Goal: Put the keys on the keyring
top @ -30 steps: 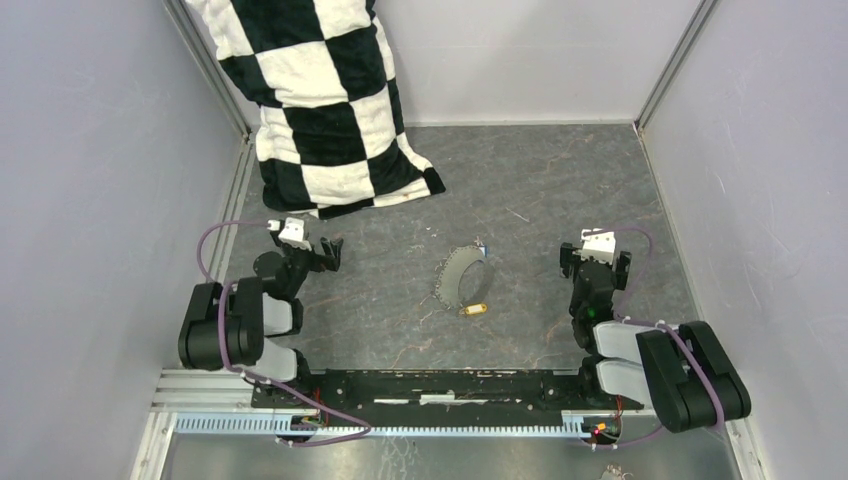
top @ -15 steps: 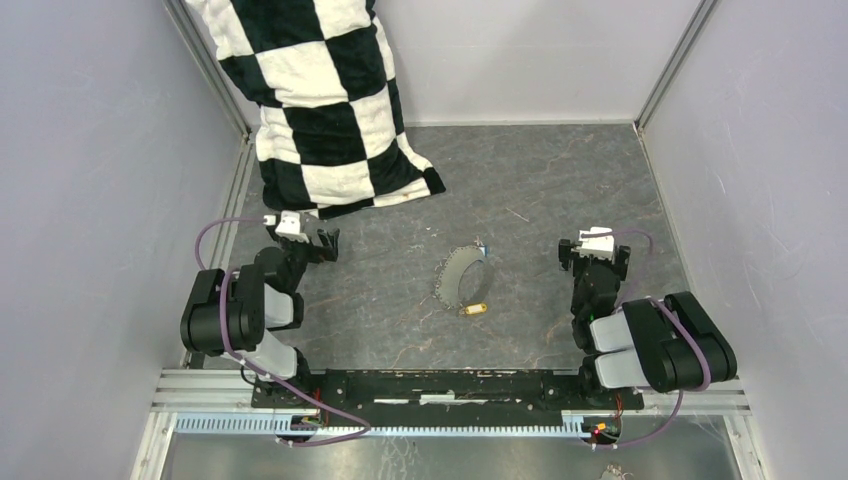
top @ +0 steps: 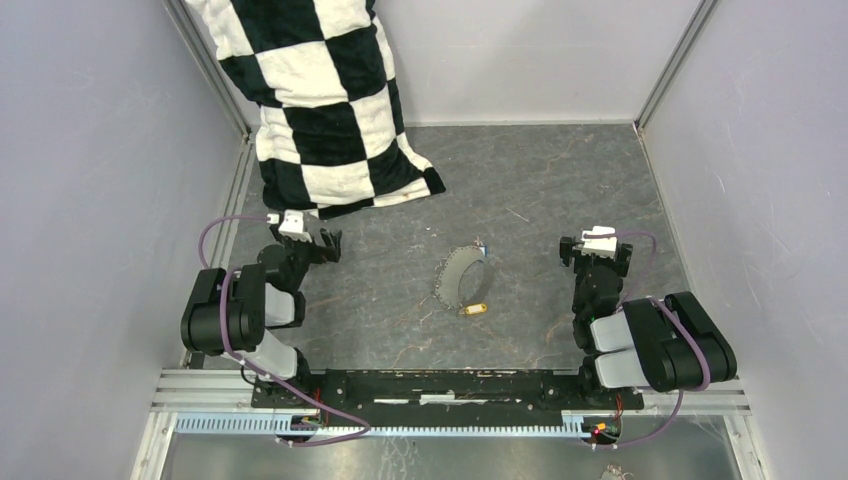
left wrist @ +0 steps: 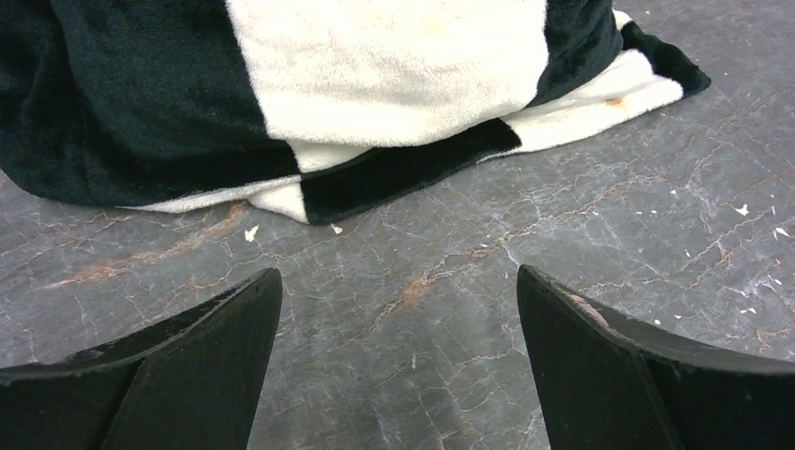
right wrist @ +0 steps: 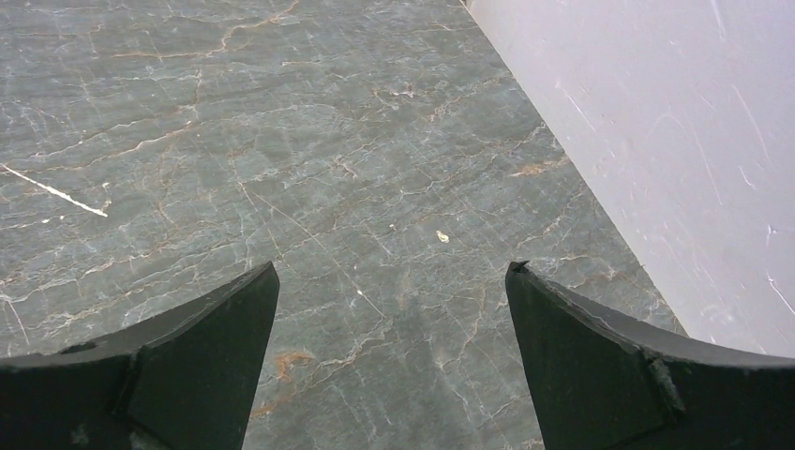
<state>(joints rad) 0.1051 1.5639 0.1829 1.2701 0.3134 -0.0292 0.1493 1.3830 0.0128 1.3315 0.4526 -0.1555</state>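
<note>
Flanking the keyring [top: 460, 275], both arms [top: 240, 315] [top: 660, 340] crouch — pincers [left wrist: 398, 291] [right wrist: 392, 281] agape.

We see the keyring [top: 453, 272], a thin silver-grey wire loop, roughly oval, lying flat mid-table [top: 540, 180]. The yellow-headed key [top: 474, 309] lies at its near end and the blue-headed key [top: 480, 243] at its far end (both tiny; we can't tell if either is threaded on).

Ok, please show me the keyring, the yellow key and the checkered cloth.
keyring [top: 455, 271], top external view, on the wire loop's left side.
yellow key [top: 474, 309], top external view, on its head.
checkered cloth [top: 320, 110], top external view, on the fabric near its middle.
</note>
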